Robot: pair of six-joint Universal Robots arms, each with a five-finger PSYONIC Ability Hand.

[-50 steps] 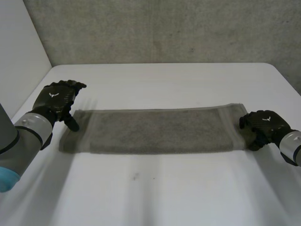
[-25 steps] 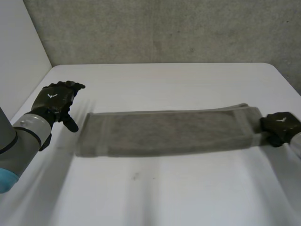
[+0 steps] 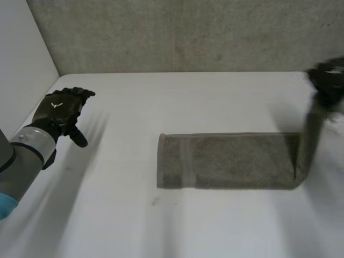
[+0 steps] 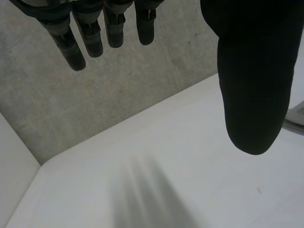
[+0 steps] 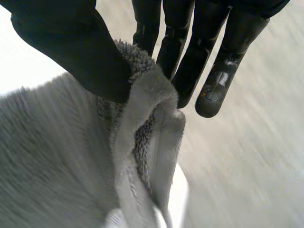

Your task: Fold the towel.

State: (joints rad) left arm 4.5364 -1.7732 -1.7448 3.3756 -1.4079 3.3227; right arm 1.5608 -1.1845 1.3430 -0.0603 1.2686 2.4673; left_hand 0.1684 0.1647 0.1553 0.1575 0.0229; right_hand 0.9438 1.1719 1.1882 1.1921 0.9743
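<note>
A grey towel [image 3: 231,160], folded into a long strip, lies across the right half of the white table [image 3: 177,102]. Its right end rises off the table to my right hand [image 3: 328,80], which is raised at the far right. In the right wrist view my right hand [image 5: 85,52] pinches the towel's end edge [image 5: 142,114] between thumb and fingers. My left hand [image 3: 60,110] hovers above the table's left side, well clear of the towel's left end. In the left wrist view my left hand [image 4: 247,71] has straight, spread fingers with nothing between them.
A concrete wall [image 3: 177,35] stands behind the table. A white panel [image 3: 21,59] borders the table's left side. The table's right edge runs close to my right hand.
My right hand closed on the towel's right end, then lifted and pulled it right, dragging the whole towel across the table. My left hand stayed in place, now far from the towel.
</note>
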